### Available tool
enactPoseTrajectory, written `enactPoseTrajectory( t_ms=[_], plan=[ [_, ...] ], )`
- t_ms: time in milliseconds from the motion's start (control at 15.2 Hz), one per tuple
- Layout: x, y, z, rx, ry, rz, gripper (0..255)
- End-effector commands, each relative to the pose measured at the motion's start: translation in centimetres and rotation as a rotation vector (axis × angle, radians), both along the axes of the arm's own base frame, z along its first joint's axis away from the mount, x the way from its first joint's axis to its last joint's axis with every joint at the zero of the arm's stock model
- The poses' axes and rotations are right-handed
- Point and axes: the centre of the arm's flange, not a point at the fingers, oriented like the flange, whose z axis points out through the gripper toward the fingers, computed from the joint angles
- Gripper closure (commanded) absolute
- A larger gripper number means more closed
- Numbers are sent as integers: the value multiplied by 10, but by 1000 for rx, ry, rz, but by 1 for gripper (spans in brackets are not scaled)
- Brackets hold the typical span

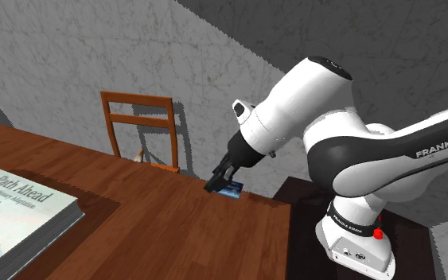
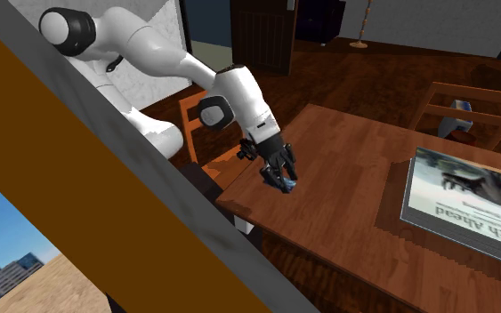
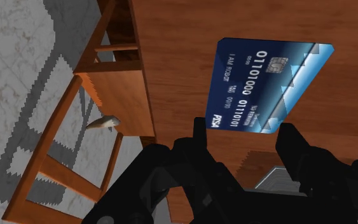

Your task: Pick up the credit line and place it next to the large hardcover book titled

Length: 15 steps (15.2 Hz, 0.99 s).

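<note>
A blue credit card [image 3: 266, 79] with white digits and a chip sits clasped between my two black fingers, which grip its short edge. My gripper [image 3: 246, 130] is shut on it. In the shoulder view the gripper [image 1: 220, 178] holds the card [image 1: 231, 189] just over the brown wooden table's [image 1: 158, 231] far edge near its corner. The second exterior view shows the gripper [image 2: 281, 176] tilted down over that table corner, with the card [image 2: 289, 184] at its tips. The large hardcover book [image 1: 11, 219] with a pale cover lies flat at the table's other end [image 2: 471, 200].
A wooden chair [image 1: 138, 119] stands behind the table's far edge, close to the gripper, with a small grey object [image 3: 101, 122] on its seat. A grey marbled wall [image 1: 71, 48] rises behind it. My dark stand [image 1: 405, 239] adjoins the table.
</note>
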Motion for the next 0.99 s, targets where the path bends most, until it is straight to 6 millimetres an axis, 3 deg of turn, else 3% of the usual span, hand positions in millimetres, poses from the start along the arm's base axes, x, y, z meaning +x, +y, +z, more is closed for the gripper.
enactPoseTrajectory(
  t_ms=[0, 396, 924],
  plan=[
    [0, 1, 10, 0, 1, 0, 255],
    [0, 1, 39, 0, 1, 0, 255],
    [98, 40, 40, 0, 1, 0, 255]
  ],
)
